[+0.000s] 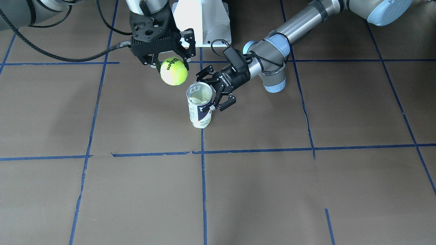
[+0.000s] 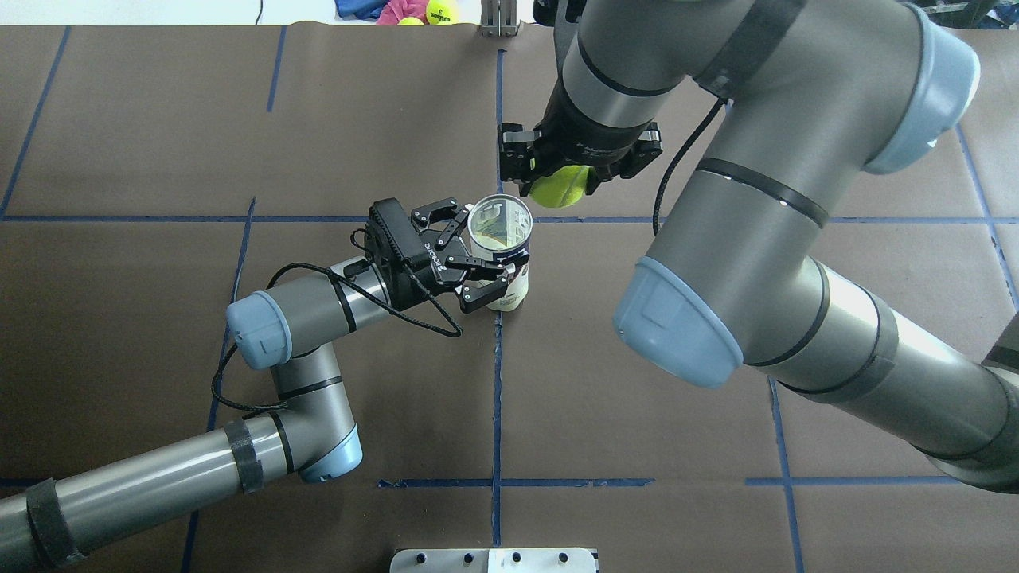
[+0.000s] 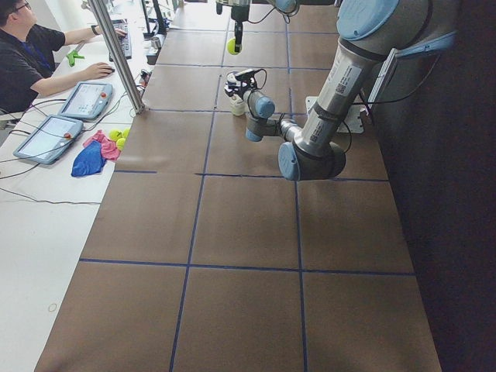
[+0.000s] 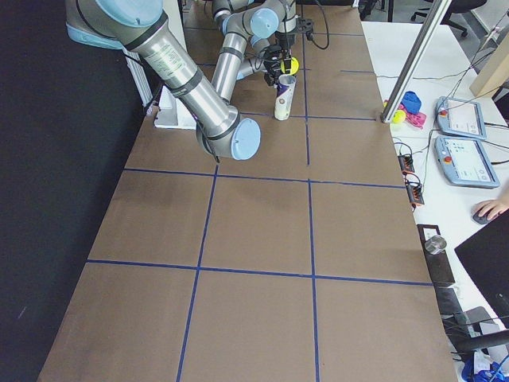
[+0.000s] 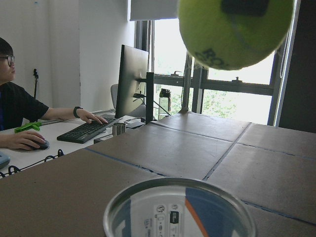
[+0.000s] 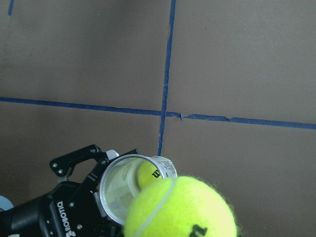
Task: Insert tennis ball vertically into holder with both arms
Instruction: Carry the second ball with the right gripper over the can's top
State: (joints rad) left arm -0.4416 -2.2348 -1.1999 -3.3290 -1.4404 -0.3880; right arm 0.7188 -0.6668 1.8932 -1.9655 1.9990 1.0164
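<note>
The holder (image 1: 200, 106), a clear can with a white and navy label, stands upright near the table's middle with its mouth open; it also shows in the overhead view (image 2: 501, 239). My left gripper (image 1: 203, 92) is shut around its side, just below the rim. My right gripper (image 1: 171, 63) points down and is shut on the tennis ball (image 1: 173, 70), held above the table beside the holder's mouth, not over it. The right wrist view shows the held tennis ball (image 6: 180, 210) and a second ball (image 6: 149, 173) inside the holder. The left wrist view shows the rim (image 5: 180, 205) with the tennis ball (image 5: 234, 32) above.
The white pedestal base (image 1: 203, 23) stands behind the grippers. Blue tape lines (image 1: 203, 177) cross the brown table. An operator (image 3: 31, 54) sits at a desk beyond the table's far edge, with a metal post (image 3: 116, 54), loose balls and cloth (image 3: 97, 147).
</note>
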